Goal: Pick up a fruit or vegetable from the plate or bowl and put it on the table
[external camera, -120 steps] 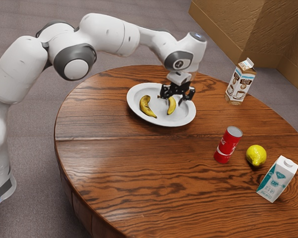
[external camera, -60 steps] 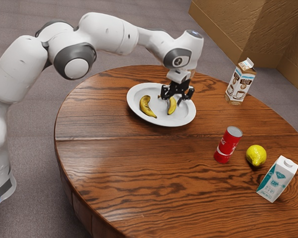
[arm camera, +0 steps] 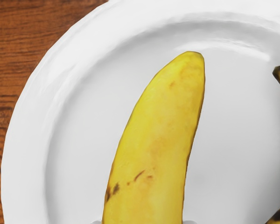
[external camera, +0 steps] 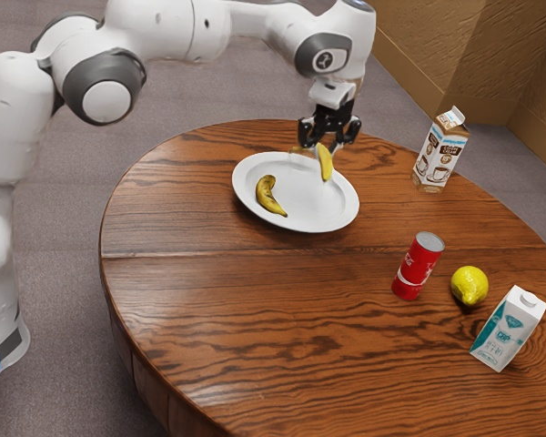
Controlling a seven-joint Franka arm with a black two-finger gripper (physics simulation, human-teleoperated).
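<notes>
Over the plate — banana between the fingers | fingers pinching it — one on each side

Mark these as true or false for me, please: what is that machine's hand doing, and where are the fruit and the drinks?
1. The hand is gripping a banana. True.
2. The held banana is already on the table. False: it is raised over the plate.
3. A second banana lies on the plate. True.
4. The lemon is on the plate. False: it sits on the table.
5. The red can stands upright. True.
</notes>
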